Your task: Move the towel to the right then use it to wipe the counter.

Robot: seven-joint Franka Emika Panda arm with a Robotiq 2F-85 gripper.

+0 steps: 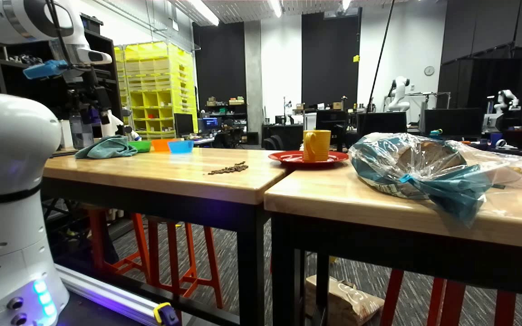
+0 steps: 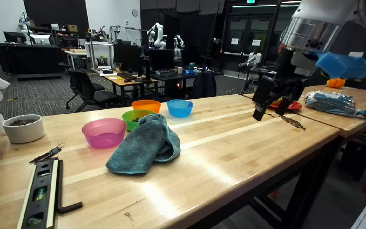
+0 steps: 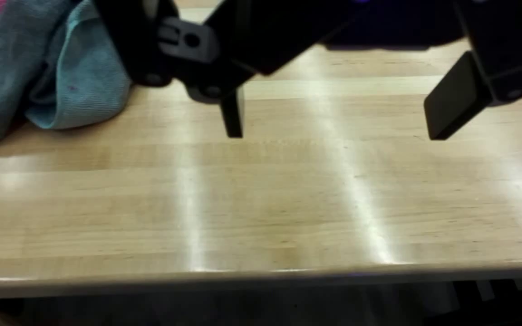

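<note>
While the towel (image 2: 143,146) is seen bunched on the counter (image 2: 214,152) near a green bowl (image 2: 128,123) and a pink bowl (image 2: 103,140), the gripper (image 2: 270,112) is suspended apart from the towel, its jaws spread wide over the counter. Farther along, dark bits (image 1: 229,169) are strewn near a red plate (image 1: 282,156), on which a yellow mug (image 1: 319,144) is set; a bag (image 1: 417,167) is seen alongside.
</note>
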